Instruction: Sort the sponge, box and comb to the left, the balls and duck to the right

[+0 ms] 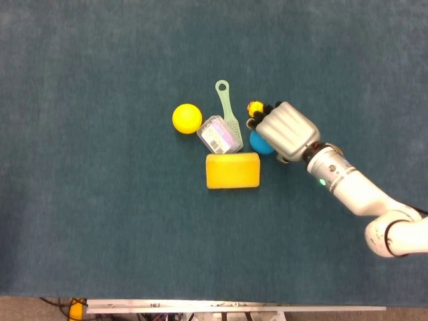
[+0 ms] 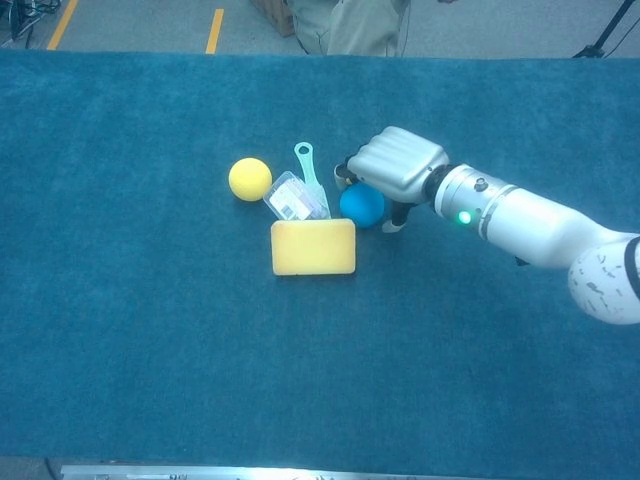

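blue carpeted table (image 1: 100, 221) holds a cluster: yellow sponge (image 1: 232, 170), clear box (image 1: 219, 134), green comb (image 1: 227, 110), yellow ball (image 1: 186, 118). right hand (image 1: 286, 130) arches over the blue ball (image 1: 259, 143), fingertips by the duck (image 1: 254, 106); can't tell if it grips

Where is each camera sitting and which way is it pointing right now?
Head view: high up, looking almost straight down on the table; only the right arm shows, its right hand over the blue ball, beside the duck.
Chest view: lower, looking forward and down across the table to the floor beyond; same arm and hand.
Shared: right hand, blue ball, yellow ball, comb, box, sponge. The left hand shows in neither.
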`<state>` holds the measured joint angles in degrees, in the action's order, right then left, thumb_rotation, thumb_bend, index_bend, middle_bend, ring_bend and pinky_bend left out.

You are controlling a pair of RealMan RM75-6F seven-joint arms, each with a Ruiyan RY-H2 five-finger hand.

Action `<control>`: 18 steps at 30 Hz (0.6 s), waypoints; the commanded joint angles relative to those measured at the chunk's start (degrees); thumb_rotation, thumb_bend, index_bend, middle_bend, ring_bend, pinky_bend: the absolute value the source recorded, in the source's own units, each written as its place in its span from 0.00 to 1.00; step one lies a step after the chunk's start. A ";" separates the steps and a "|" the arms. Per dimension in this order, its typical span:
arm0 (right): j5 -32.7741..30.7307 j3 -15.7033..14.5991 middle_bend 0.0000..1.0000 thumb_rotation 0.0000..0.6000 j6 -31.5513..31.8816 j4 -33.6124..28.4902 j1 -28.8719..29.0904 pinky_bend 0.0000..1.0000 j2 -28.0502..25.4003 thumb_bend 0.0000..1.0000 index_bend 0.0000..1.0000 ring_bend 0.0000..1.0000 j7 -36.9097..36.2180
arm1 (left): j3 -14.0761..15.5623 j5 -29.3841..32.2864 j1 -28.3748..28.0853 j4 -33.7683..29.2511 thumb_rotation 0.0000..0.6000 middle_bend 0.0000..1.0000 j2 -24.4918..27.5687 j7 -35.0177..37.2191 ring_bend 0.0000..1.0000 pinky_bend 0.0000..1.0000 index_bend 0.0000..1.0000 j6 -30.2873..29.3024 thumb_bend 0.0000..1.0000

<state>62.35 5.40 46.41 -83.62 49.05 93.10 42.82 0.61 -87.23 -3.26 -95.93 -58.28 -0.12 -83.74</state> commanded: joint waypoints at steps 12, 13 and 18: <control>-1.03 -0.95 0.41 1.00 2.75 0.86 -0.31 0.54 -0.86 0.00 0.43 0.40 -1.02 | 0.26 -0.15 0.70 0.90 1.00 0.37 -0.24 1.05 0.32 0.25 0.36 -0.86 0.43; -0.84 -1.11 0.41 1.00 2.92 0.65 -0.46 0.54 -1.44 0.00 0.43 0.40 -1.23 | 0.26 -0.17 0.71 0.92 1.00 0.37 -0.27 1.05 0.32 0.25 0.36 -0.88 0.43; -0.39 -2.35 0.41 1.00 3.08 0.79 -1.21 0.54 -4.34 0.00 0.43 0.40 -1.93 | 0.29 -0.17 0.56 1.00 1.00 0.37 -0.54 0.84 0.32 0.25 0.36 -0.52 0.43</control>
<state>61.92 3.37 49.43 -83.00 48.08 89.22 41.12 0.90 -87.41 -2.68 -94.93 -58.79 0.73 -84.28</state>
